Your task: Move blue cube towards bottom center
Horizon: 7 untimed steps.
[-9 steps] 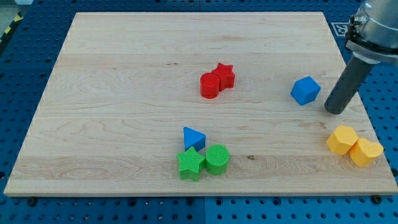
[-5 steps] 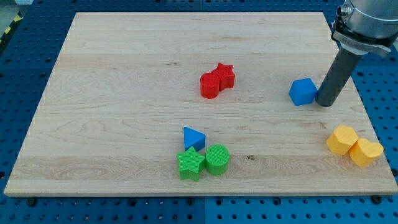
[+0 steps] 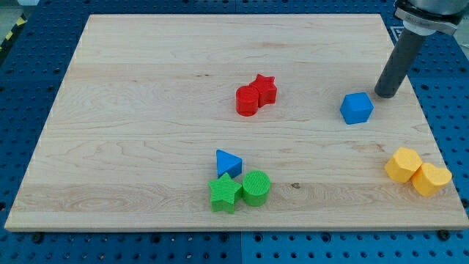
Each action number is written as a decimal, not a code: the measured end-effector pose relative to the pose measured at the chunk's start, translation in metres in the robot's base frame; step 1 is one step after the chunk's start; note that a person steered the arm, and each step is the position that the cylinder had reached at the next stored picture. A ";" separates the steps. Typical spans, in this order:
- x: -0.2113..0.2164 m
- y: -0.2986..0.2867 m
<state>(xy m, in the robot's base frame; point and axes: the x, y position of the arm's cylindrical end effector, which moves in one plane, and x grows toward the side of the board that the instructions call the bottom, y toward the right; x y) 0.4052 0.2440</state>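
Here the board (image 3: pixel 146 88), pale wood, fills most of the view on a blue pegboard (image 3: pixel 22 88); its corners at the view's bottom are just inside the frame. The arm carries no claw at all, only a dark rod, so nothing is grasped or clenched. The rod comes down from the view's top right, its upper part cut off by the frame edge. My tip (image 3: pixel 385 95) rests on the board just up and to the right of the blue cube (image 3: pixel 357 108), near it but with a sliver of wood showing between them, so not touching.

The blue cube sits at the board's right side, about mid-height, well apart from the bottom centre. It is turned so that a flat side faces the view's bottom; being a cube, it has no long axis to speak of.

At the view's lower right lie two yellow blocks (image 3: pixel 418 172), touching; their exact shapes are hard to make out. Near the bottom centre a green star (image 3: pixel 225 193) and a green cylinder (image 3: pixel 256 188) touch, with a blue triangle (image 3: pixel 228 162) just above them. Near the middle, a red cylinder (image 3: pixel 248 100) touches a red star (image 3: pixel 264 89).
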 end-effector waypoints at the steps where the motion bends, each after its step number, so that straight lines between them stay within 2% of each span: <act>1: 0.012 -0.013; 3: 0.041 -0.034; 5: 0.020 -0.050; 7: 0.069 -0.100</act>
